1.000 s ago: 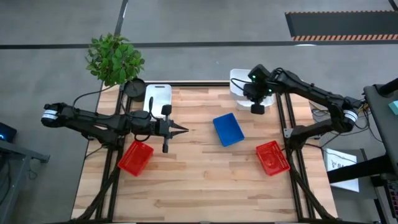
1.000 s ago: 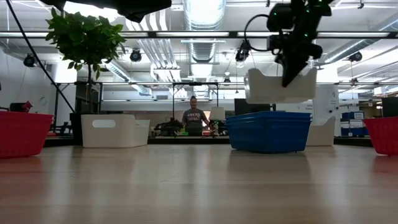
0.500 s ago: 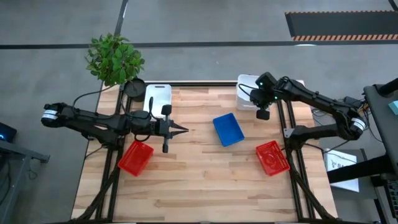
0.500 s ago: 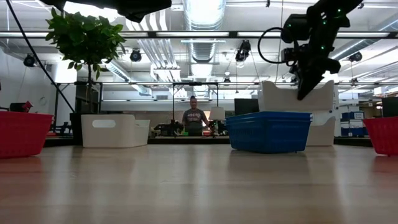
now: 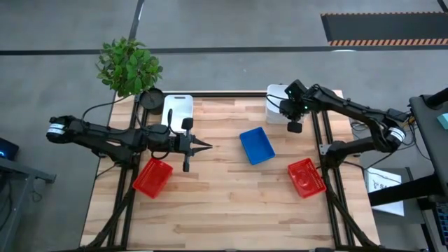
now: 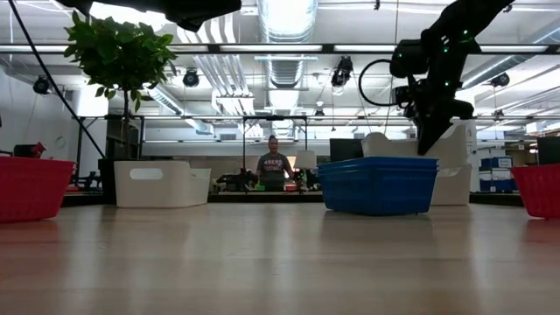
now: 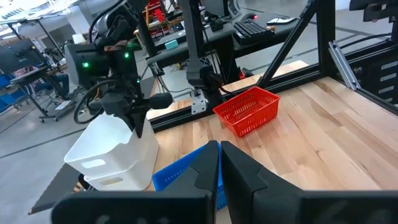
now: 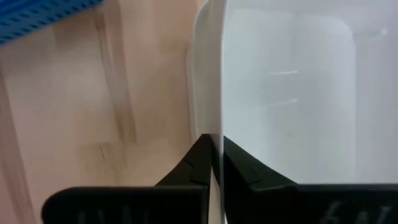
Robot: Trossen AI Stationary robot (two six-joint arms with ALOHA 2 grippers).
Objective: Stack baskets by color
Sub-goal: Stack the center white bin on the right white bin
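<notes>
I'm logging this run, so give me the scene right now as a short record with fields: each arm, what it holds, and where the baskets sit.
right gripper: shut on the rim of a white basket nested in another at the table's far right corner
left gripper: shut, empty, hovering over the table's left half
other white basket: far left, beside the plant pot
blue basket: middle of the table
red baskets: one at the left edge, one at the right edge
background: a person beyond the table
</notes>
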